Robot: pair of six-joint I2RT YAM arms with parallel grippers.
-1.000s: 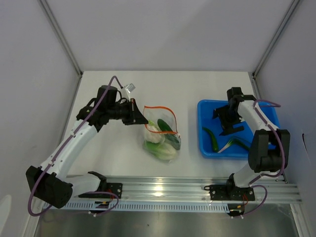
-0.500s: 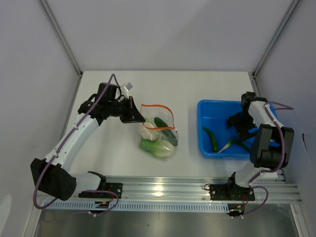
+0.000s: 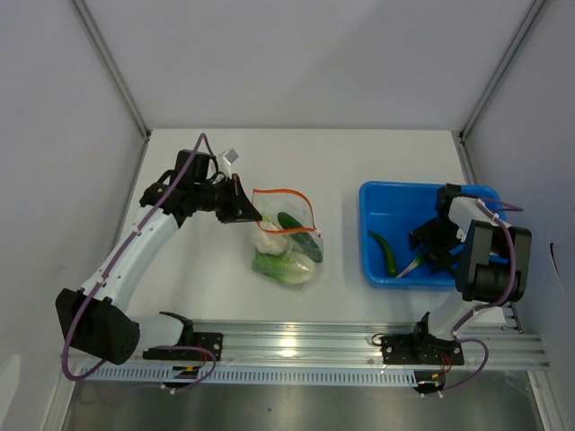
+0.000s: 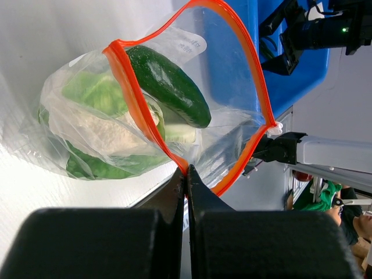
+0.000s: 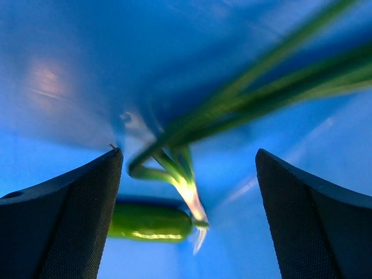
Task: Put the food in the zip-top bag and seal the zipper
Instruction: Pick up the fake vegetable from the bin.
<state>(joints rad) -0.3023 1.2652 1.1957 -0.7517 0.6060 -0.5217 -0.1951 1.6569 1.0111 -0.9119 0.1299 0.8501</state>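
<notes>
Clear plastic bag [image 3: 302,215] of vegetables mid-frame, blue plastic bin [image 3: 386,190] right.
Left fingers [image 4: 174,195] clamped on orange-red zipper strip [image 4: 133,104]; right fingers [image 5: 64,215] apart over binned green stalks [image 5: 174,165].

We see the zip-top bag [image 4: 232,75] as thin, clear plastic film, crinkled and shiny with patches of glare. Its zipper [image 4: 129,87] is a smooth, opaque orange-red plastic strip. The food [image 4: 99,125] inside looks dull and leafy, save a bumpy off-white cauliflower and one dark green piece [image 4: 168,84] with a waxy gloss. At the right of the top view, the blue bin [image 3: 395,202] is smooth, glossy plastic. The table [image 3: 359,157] is matt white, and the rail [image 3: 305,346] along the bottom is brushed metal. The right gripper [image 5: 189,192] has finely textured, matt black pads [image 5: 64,221].
</notes>
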